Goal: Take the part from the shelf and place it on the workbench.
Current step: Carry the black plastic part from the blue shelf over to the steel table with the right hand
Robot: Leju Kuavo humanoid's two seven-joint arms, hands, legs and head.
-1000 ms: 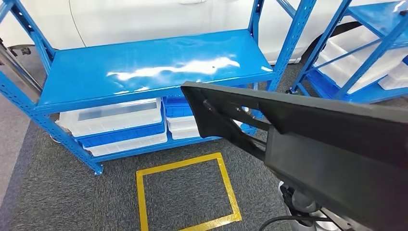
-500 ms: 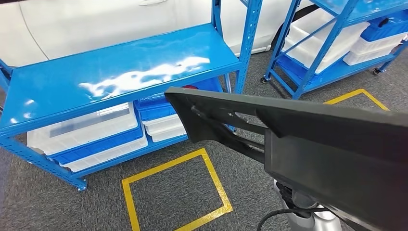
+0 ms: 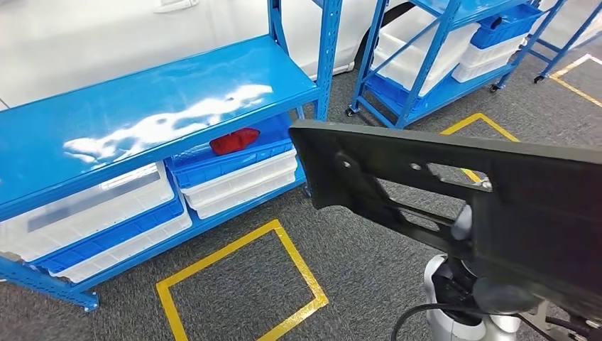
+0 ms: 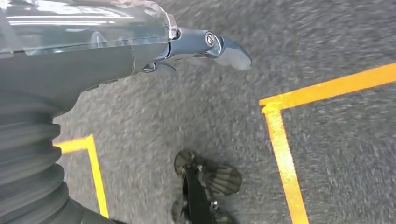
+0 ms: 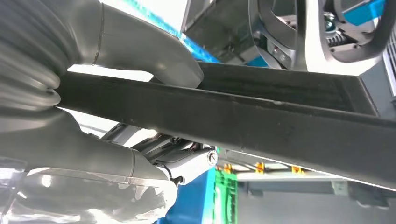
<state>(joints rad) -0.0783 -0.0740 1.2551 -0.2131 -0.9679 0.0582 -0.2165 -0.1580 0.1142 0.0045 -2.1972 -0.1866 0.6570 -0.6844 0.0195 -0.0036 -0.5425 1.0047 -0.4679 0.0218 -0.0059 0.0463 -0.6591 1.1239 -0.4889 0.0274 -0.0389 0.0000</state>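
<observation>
A large flat black part (image 3: 511, 192) with cut-outs takes up the near right of the head view, lifted in front of me and away from the blue shelf (image 3: 142, 114). My right hand (image 5: 88, 144) grips it: in the right wrist view the thumb (image 5: 149, 56) lies over one face of the black part (image 5: 280, 116) and the fingers clamp the other face. One pale finger (image 3: 461, 222) shows through a cut-out. My left hand (image 4: 140, 46) hangs over grey carpet, holding nothing, its fingers (image 4: 226, 46) stretched out.
The shelf's top board is bare; below it sit white and blue bins, one holding a red piece (image 3: 234, 140). A second blue rack (image 3: 440, 57) with bins stands at the back right. A yellow tape square (image 3: 234, 284) marks the carpet. A white car (image 3: 106, 35) is behind.
The whole scene has slid left as my view turns right; the second rack and the red piece have come more fully into sight. The black part stays held in my right hand.
</observation>
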